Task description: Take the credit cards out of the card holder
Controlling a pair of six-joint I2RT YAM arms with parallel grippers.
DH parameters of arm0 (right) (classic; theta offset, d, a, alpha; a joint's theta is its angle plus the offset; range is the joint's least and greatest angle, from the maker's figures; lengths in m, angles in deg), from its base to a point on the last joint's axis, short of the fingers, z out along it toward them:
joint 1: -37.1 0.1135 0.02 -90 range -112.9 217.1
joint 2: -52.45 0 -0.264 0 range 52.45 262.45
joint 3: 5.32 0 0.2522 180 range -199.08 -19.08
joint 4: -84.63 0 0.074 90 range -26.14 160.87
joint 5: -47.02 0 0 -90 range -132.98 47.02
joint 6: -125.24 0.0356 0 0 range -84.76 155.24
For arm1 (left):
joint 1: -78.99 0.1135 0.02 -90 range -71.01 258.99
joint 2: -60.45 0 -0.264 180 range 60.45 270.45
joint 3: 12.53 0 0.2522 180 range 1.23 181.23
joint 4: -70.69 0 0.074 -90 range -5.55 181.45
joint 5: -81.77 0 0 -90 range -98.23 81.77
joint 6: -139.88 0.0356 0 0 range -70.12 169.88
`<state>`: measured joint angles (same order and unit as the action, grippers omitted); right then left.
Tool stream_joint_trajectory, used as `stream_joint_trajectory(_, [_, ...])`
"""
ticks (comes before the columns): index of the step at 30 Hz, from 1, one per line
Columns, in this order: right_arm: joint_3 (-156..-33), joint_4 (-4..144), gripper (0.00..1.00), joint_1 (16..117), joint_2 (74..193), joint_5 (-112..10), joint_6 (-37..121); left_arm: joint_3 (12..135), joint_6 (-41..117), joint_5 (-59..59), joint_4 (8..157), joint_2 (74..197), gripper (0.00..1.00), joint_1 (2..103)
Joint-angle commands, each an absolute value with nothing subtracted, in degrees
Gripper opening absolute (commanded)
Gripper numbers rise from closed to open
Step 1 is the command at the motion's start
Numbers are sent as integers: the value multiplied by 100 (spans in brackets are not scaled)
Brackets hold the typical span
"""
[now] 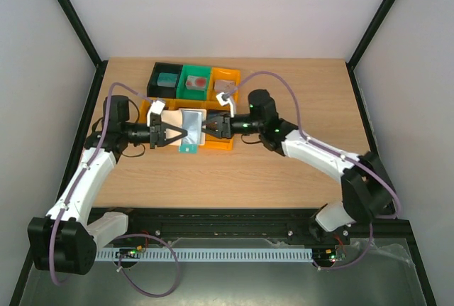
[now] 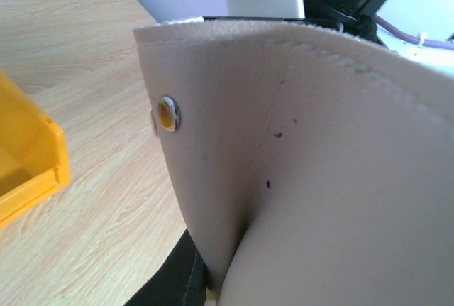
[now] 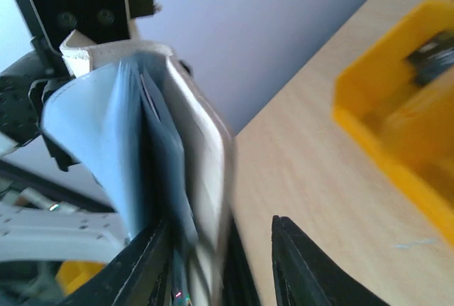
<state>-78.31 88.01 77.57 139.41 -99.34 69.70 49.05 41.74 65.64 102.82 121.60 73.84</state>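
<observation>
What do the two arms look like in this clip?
Both the left arm and right arm have white link shells, black joints and bases, and black jaws. A purple-grey cable loops along each. Small green lights glow on the right wrist.

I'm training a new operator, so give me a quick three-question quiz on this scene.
1. True or false: the holder is closed.
2. What colour is the card at the holder's near edge? A red, B teal, C black.
3. In the back row, which colour of bin sits between the black bin and the orange bin?
Key: 1 false, it is spread open and shows its grey-blue inside; 2 B; 3 the green bin.
</observation>
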Motion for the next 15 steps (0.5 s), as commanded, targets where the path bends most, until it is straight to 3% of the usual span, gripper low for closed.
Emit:
stream_joint_trajectory(1, [-7307, 8678, 38, 7445, 13145, -8773, 6660, 5168, 4296, 6560, 10411, 12087, 2, 7589])
stream_joint_trajectory(7, [-6773, 9033, 43, 8164, 12735, -8442, 6193, 5348, 4242, 6409, 10434, 12127, 2, 7746])
stream_joint_trajectory(15, [-6255, 11476, 42, 8683, 13152, -8144, 7494, 5384, 4259, 6401, 10453, 12113, 2, 7819])
